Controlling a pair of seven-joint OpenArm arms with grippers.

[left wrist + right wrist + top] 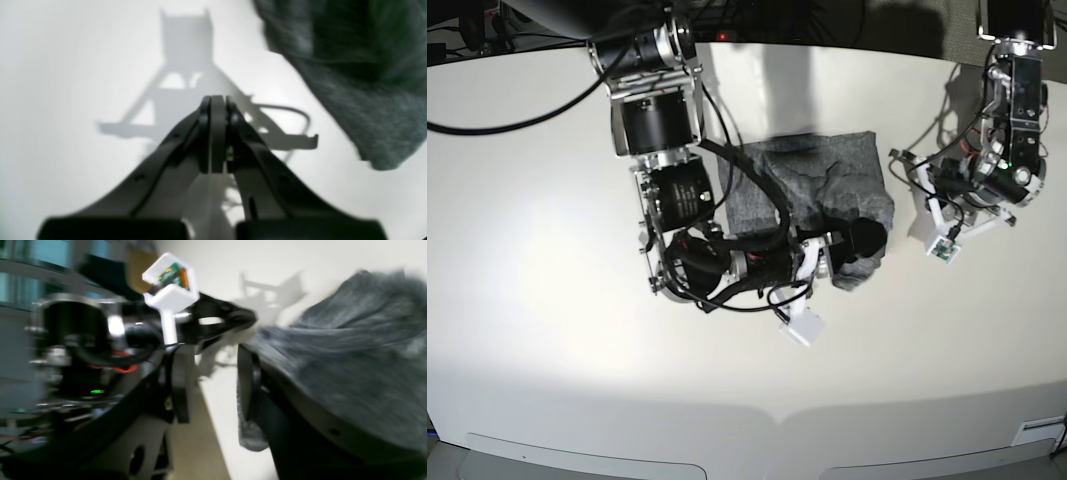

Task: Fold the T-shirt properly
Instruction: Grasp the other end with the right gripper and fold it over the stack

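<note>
The T-shirt [812, 180] lies as a bunched grey bundle on the white table [547, 250]. In the base view my right gripper [859, 248] is at the bundle's near right corner. The right wrist view shows that gripper [215, 386] open, with bare table between its fingers [181, 386]. The T-shirt [350, 373] lies behind the right-hand finger. My left gripper [217, 101] is shut on nothing and hovers over bare table. In its own view the T-shirt [367, 83] lies apart from it at the upper right.
The left arm [1002, 180] stands to the right of the shirt, with its white camera housing [945, 248] low beside it. The right arm's links and cables [662, 150] cross the table left of the shirt. The table's front edge [747, 410] curves below.
</note>
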